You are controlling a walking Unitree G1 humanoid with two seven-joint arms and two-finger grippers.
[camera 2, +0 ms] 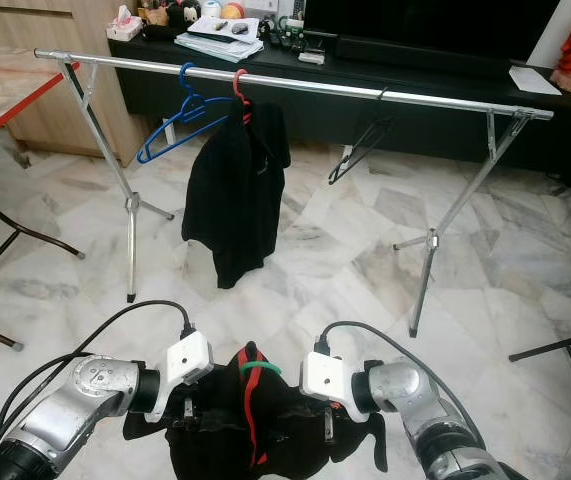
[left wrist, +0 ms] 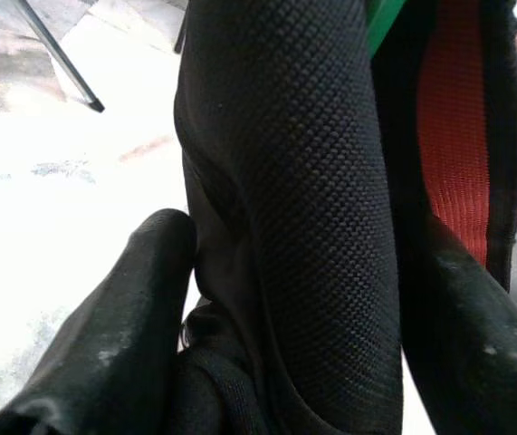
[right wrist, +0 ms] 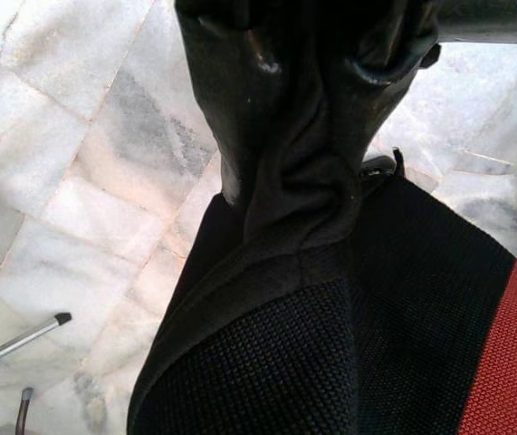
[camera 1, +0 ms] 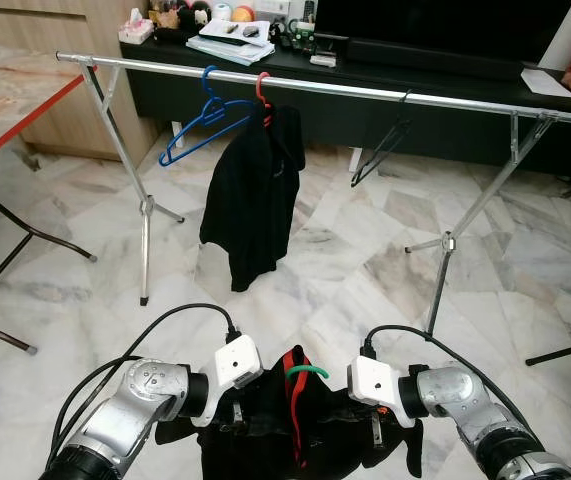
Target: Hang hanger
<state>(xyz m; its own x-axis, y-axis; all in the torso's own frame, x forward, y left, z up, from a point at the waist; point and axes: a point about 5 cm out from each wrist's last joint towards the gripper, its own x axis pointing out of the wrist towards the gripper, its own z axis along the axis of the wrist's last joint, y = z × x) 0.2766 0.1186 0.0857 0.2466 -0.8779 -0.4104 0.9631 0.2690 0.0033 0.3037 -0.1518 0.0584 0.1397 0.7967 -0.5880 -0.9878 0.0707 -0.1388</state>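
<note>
A green plastic hanger [camera 1: 306,372] carried a black mesh garment with red trim [camera 1: 295,425], and only the hanger's curved hook showed above the fabric. The garment was held low in front of the robot, between both arms, well short of the long silver metal clothes rail [camera 1: 315,85]. The left gripper [left wrist: 267,299] was open around the garment's one shoulder, a fold of mesh lying loose between its fingers [left wrist: 113,335]. The right gripper [right wrist: 308,63] was closed on the other shoulder, its fingertips pressed into bunched black cloth.

On the rail hung an empty blue plastic hanger [camera 1: 197,125], beside it a red hanger bearing a black jacket [camera 1: 255,195], and farther right an empty thin black hanger [camera 1: 377,152]. The rail stood on pale marble floor tiles [camera 1: 345,260], before a dark low cabinet [camera 1: 435,75].
</note>
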